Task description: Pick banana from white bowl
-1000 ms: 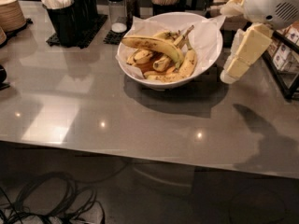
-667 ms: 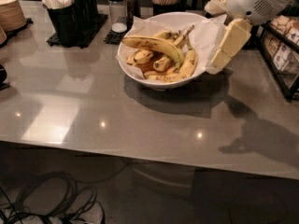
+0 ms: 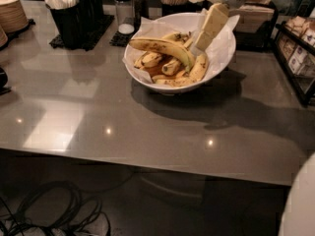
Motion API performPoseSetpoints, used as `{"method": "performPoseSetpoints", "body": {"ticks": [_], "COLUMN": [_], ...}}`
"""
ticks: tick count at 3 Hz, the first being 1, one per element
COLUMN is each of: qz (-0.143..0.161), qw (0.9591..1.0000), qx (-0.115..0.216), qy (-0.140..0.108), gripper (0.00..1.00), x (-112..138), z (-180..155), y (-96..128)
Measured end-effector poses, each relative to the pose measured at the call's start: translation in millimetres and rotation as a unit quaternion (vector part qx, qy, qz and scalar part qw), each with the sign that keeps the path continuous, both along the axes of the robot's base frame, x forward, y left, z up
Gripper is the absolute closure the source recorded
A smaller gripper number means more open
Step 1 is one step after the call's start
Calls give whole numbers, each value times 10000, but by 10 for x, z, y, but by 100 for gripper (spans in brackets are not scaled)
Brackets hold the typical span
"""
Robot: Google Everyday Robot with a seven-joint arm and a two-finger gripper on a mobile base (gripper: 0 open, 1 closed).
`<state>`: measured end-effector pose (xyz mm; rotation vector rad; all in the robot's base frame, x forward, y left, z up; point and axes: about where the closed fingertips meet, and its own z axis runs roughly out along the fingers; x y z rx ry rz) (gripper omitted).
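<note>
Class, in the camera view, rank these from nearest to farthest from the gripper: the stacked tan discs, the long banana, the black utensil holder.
The gripper is over the white bowl.
1. Banana, just left, in the bowl.
2. Black holder, back left.
3. Tan discs, far left edge.

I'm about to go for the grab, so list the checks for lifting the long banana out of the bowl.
1. Banana in full view, lying on top of the pile: ok.
2. Gripper over the bowl, near the banana's right end: ok.
3. Gripper touching the banana: cannot tell.
4. Banana free of neighbours: not ok, shorter bananas lie under and against it.
5. Paper liner out of the gripper's way: cannot tell.
6. Bowl sitting flat on the table: ok.
</note>
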<state>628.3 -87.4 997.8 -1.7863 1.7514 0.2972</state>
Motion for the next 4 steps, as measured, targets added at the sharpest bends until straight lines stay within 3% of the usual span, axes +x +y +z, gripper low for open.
{"method": "performPoseSetpoints", "body": {"ticks": [1,2,4], "qz": [-18,-171,-207], "qw": [9999,9993,9974], "qx": [58,334,561], "qy": [-99,-86,392], "gripper": [0,0,0], "x": [64,152,390], "z": [64,-4,-372], "y": [16,26,213]}}
